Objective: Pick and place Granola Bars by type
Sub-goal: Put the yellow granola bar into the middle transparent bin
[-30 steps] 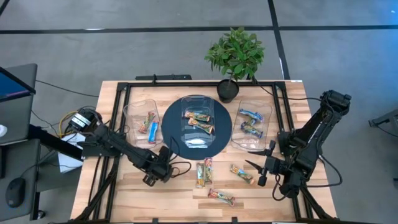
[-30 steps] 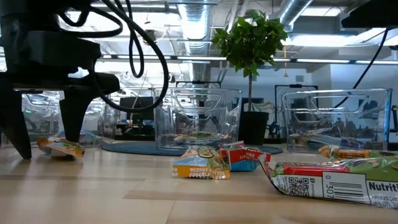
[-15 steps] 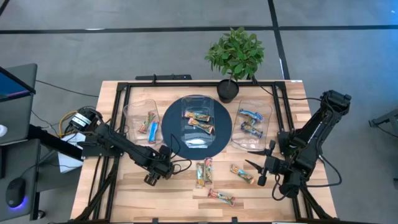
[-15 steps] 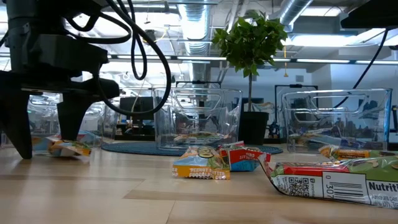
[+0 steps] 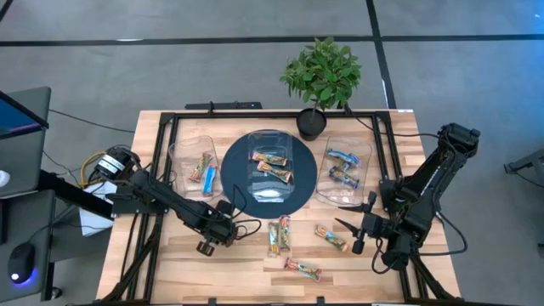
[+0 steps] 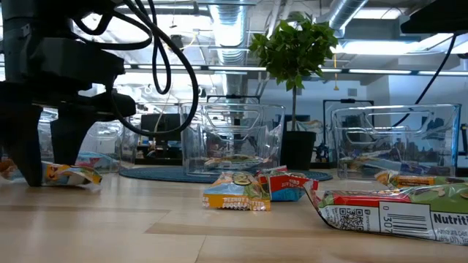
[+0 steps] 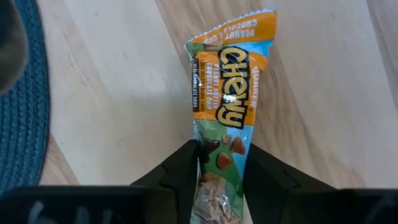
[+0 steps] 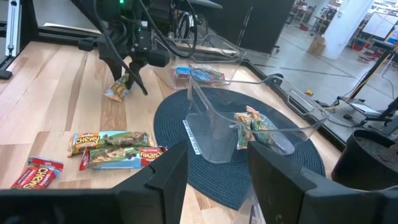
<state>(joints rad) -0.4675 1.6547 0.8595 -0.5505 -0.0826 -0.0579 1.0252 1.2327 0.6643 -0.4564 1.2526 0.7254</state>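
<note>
An orange and blue granola bar [image 7: 227,106] lies flat on the wooden table near its left front; my left gripper [image 7: 222,180] stands over it, shut on it. The low view shows the same bar [image 6: 69,174] beside the dark fingers of my left gripper [image 6: 47,175]. In the high view my left gripper [image 5: 212,234] hides the bar. My right gripper [image 5: 357,225] hangs open above the table's right front, touching nothing. More granola bars [image 5: 279,235] lie loose on the near middle of the table. My left gripper pinches the bar's two long edges [image 7: 208,163] between its two fingers, toward one end of the wrapper. The fingers come steeply from above and lie across the bar. The bar rests flat on the table, its other end [image 7: 233,31] free.
Three clear tubs stand in a row: left [image 5: 197,166], middle [image 5: 270,166] on a dark round mat [image 5: 234,174], right [image 5: 344,168], each with bars inside. Other loose bars [image 5: 330,237] [image 5: 303,269] lie near the front. A potted plant [image 5: 321,76] stands at the back.
My left gripper has stayed over the bar and shut: its fingers stood wide on either side of the bar and have now come in against its edges. The bar is still on the table.
</note>
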